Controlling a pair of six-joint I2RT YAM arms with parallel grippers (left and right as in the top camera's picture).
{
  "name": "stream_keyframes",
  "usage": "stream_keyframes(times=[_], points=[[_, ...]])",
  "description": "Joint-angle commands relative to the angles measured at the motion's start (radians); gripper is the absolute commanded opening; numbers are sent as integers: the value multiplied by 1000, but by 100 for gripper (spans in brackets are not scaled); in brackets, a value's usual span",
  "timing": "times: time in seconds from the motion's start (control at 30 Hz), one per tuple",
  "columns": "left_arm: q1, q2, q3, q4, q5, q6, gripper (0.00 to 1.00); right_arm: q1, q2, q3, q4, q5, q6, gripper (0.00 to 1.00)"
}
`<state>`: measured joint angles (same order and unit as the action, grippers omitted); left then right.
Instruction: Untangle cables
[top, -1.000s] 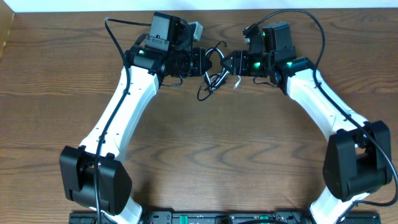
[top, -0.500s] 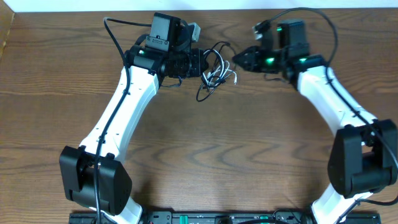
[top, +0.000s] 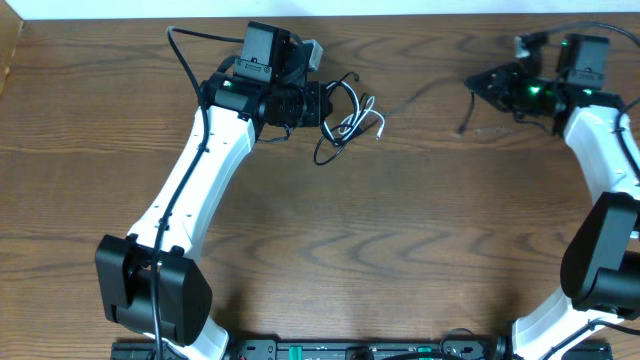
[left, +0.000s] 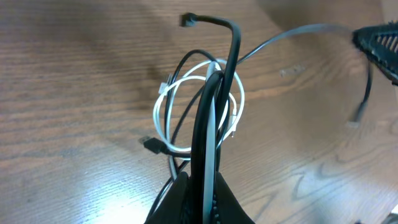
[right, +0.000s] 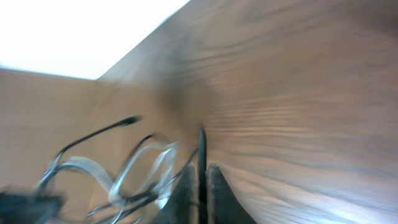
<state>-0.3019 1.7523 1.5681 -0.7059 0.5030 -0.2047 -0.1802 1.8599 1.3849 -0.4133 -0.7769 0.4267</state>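
The left gripper was closed on the knotted loops of the cables at the far middle of the table — the right gripper, well apart to its right, pinched the black cable, whose free length ran sideways between them, along the likely line of pull.

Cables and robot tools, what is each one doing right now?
Left tool: shut, pinching the tangle.
Right tool: shut on the black cable.
Tangle: bunched loops at the left tool.
Black cable: partly looped in the tangle, one strand stretched across to the right tool.
White cable: looped, wound up with the black one.
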Motion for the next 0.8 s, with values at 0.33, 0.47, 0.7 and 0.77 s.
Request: stream_keyframes(times=[0.33, 0.47, 0.7, 0.77], points=[[3, -18, 17, 103, 328, 166, 7, 57, -64, 8, -47, -122, -201, 70], [3, -18, 17, 110, 322, 135, 8, 130, -87, 8, -52, -128, -198, 73], [3, -18, 17, 110, 316, 95, 7, 291, -72, 8, -81, 30, -40, 58], [3, -18, 17, 110, 315, 95, 8, 333, -67, 8, -89, 83, 4, 56]])
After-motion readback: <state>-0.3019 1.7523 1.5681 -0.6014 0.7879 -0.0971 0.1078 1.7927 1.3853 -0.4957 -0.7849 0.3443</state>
